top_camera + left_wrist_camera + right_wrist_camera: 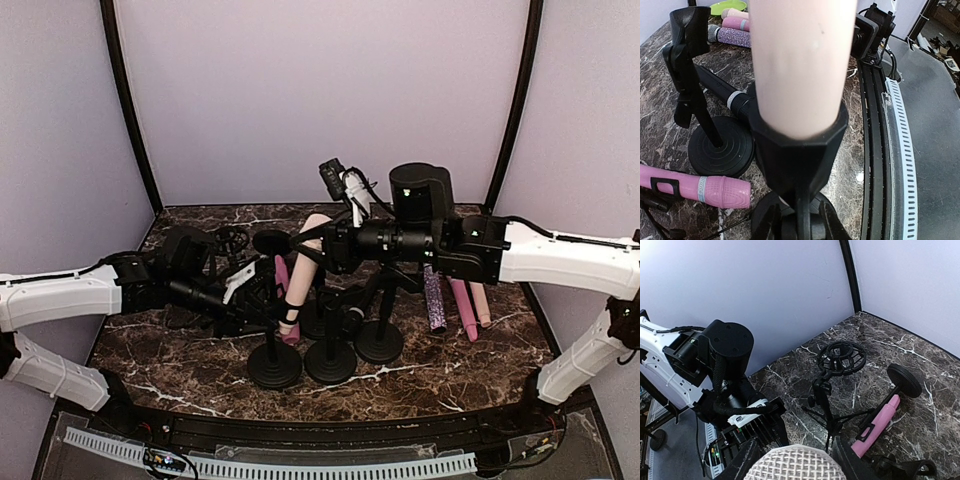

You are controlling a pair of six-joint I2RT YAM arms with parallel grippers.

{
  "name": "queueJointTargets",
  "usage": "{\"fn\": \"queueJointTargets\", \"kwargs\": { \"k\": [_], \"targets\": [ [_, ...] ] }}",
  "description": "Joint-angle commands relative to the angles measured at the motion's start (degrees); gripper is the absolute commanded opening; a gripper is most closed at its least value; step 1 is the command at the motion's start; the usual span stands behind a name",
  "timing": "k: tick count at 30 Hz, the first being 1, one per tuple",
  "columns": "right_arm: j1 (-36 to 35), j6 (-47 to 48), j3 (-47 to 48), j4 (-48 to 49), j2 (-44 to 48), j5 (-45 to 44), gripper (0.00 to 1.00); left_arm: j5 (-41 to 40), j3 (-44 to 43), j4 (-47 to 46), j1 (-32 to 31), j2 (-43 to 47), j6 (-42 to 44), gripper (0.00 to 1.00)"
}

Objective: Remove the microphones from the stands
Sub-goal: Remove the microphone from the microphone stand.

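Black fingers of my left pincer (799, 227) are closed on the thin pole of the stand (801, 197), one on each side, high up just below its clip. Straight above them the stand's clip (797, 145) holds the cream microphone (800, 60), whose lower end sits down inside it. My right pincer (796, 462) grips the same microphone at its other end, with a finger on either side of the mesh head (795, 469). From above, the microphone leans up and to the right out of the clip.

Three more stands (330, 362) (380, 342) with round bases crowd just beside mine on the marble table (470, 370), making four in all. Right of them three loose microphones lie side by side: a glittery purple one (434, 300), a pink one (462, 312) and a pale pink one (481, 305). A black microphone (720, 92) lies among the bases, and another pink one (695, 186) lies to the left. Farther back a ring mount (841, 357) sits on a small tripod.
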State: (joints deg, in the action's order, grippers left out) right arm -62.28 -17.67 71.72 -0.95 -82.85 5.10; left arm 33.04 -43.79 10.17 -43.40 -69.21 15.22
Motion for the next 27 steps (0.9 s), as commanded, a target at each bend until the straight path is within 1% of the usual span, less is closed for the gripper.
{"fn": "queueJointTargets", "kwargs": {
  "k": [1,6,13,16,19,22,27],
  "targets": [
    [2.42,2.11,-0.32,10.33,3.75,12.91,0.00,-1.71,0.32,4.26,0.40,-1.26,1.19,0.00],
    [3.48,1.97,-1.13,13.20,3.84,17.53,0.00,-2.25,0.29,4.37,0.41,-1.72,1.37,0.00],
    [3.77,0.18,-0.36,12.75,3.34,13.99,0.00,-3.88,0.11,4.56,0.37,-1.98,1.56,0.00],
    [3.80,-1.36,0.17,11.64,3.22,10.09,0.00,-4.92,0.11,4.49,0.38,-1.98,1.55,0.00],
    [4.04,-5.58,1.36,9.57,3.01,4.56,0.00,-5.91,0.15,4.53,0.38,-1.98,1.52,0.00],
    [4.21,-9.62,2.74,8.26,2.34,2.29,0.00,-6.19,0.20,4.37,0.35,-1.82,1.56,0.00],
    [4.25,-10.04,4.69,5.09,1.88,-3.03,0.00,-5.79,0.13,4.46,0.37,-2.20,1.57,0.00]
  ]
}}
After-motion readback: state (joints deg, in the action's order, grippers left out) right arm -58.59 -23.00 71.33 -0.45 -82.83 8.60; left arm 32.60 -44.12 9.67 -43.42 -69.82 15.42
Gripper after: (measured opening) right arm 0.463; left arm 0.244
